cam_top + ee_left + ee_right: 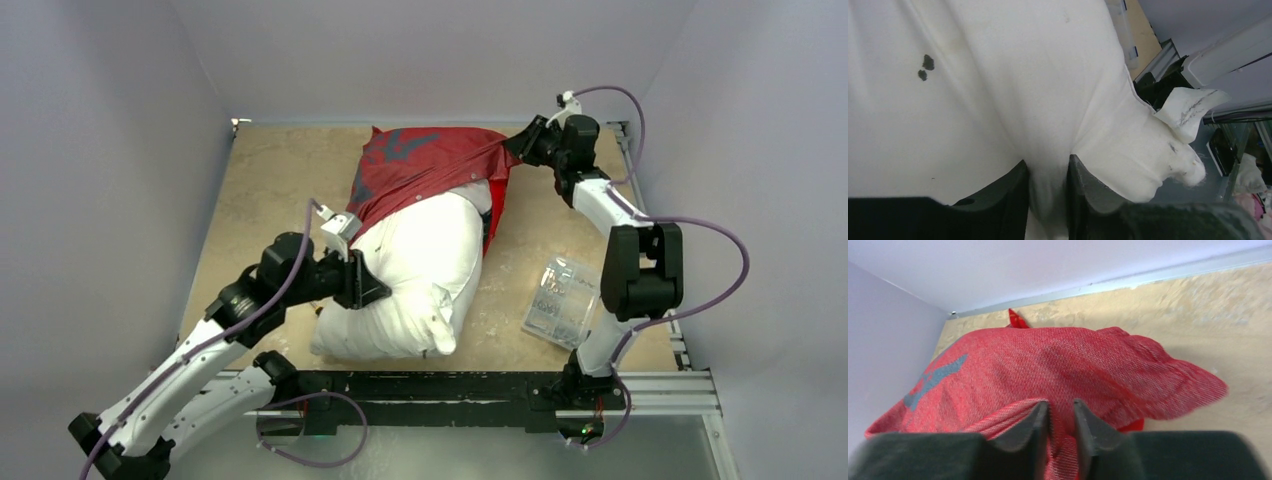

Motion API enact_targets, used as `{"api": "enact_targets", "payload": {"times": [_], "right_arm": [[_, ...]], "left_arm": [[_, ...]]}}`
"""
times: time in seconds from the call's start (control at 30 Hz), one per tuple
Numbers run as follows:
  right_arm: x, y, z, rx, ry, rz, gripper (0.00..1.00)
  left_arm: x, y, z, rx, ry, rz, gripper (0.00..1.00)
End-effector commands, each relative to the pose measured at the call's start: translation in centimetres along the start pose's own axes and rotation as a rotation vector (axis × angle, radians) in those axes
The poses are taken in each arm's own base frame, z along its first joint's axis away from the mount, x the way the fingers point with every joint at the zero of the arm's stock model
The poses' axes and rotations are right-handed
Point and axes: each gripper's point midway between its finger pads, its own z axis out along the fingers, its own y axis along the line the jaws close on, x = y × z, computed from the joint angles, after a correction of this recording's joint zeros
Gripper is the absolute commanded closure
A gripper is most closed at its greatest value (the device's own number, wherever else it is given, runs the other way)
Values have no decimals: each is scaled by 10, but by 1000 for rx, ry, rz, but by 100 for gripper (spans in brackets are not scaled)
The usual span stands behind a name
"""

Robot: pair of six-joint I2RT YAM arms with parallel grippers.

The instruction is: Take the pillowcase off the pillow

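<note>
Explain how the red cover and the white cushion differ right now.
The pillowcase is red with grey-blue marks; the pillow is white with dark specks. The pillowcase is thin cloth, pulled taut; the pillow is plump. The pillowcase covers only the pillow's far end; the near part lies bare. Shared: each is pinched by a gripper, pillowcase by the right gripper, pillow by the left gripper.

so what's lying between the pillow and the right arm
a clear plastic box sits on the table there, apart from the pillow and near the right arm. the top view shows it
</note>
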Motion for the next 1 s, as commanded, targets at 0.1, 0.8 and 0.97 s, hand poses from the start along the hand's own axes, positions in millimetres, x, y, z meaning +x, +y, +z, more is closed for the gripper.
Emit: {"api": "enact_targets", "payload": {"times": [0.1, 0.8, 0.97], "right_arm": [[-84, 49, -55, 41, -271, -183, 29], [110, 129, -6, -153, 83, -218, 2], [126, 176, 42, -265, 114, -279, 3]], "left_arm": [[-34, -34, 29, 171, -39, 16, 52], [-15, 73, 72, -242, -207, -218, 19], [3, 54, 88, -83, -174, -288, 20]]}}
